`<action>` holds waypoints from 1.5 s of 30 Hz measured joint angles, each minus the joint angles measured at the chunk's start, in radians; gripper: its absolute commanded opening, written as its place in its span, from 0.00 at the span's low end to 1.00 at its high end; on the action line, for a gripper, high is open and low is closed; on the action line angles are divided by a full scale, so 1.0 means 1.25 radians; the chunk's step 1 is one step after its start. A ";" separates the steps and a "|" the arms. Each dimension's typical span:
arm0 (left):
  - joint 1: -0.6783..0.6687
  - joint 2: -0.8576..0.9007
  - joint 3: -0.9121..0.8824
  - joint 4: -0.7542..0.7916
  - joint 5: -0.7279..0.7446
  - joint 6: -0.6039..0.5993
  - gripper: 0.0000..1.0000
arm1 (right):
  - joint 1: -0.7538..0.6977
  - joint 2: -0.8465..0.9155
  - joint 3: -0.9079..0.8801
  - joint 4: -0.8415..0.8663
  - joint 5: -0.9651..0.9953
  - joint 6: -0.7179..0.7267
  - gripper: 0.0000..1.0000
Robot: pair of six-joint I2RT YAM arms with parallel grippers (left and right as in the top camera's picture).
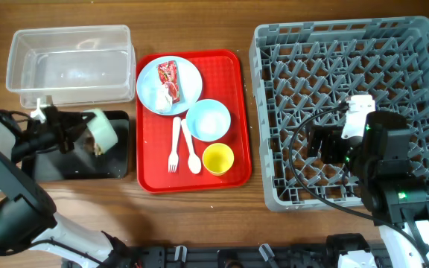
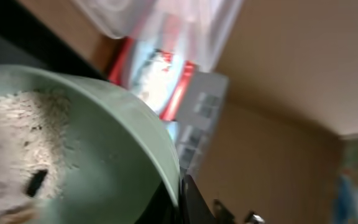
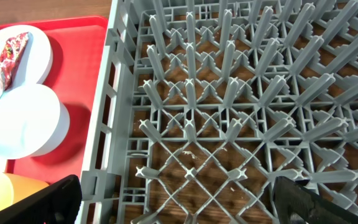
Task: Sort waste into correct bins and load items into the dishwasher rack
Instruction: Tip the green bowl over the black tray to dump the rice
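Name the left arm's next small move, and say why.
Probably tip the pale green bowl further over the black tray: the left gripper holds it tilted above that tray, and beige scraps lie inside it.

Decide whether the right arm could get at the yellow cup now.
Probably yes. The right pincer is open and empty over the rack, and the yellow cup stands uncovered on the red tray, near the rack's side.

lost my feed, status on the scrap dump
Left hand shut on pale green bowl, tipped over black tray. Scraps in bowl. Right hand open over rack. Nothing blocking.
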 measured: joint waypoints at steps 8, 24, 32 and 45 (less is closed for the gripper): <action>0.060 0.000 0.000 -0.051 0.151 -0.020 0.04 | 0.000 0.000 0.000 -0.001 -0.003 0.000 1.00; 0.060 0.000 0.000 0.015 0.269 -0.048 0.04 | 0.000 0.000 0.000 -0.005 -0.005 0.000 1.00; 0.056 -0.017 0.001 -0.097 0.255 0.038 0.04 | 0.000 0.000 0.000 -0.005 -0.005 0.000 1.00; -0.581 -0.323 0.002 -0.001 -0.550 -0.083 0.04 | 0.000 0.000 0.002 -0.004 -0.006 0.000 1.00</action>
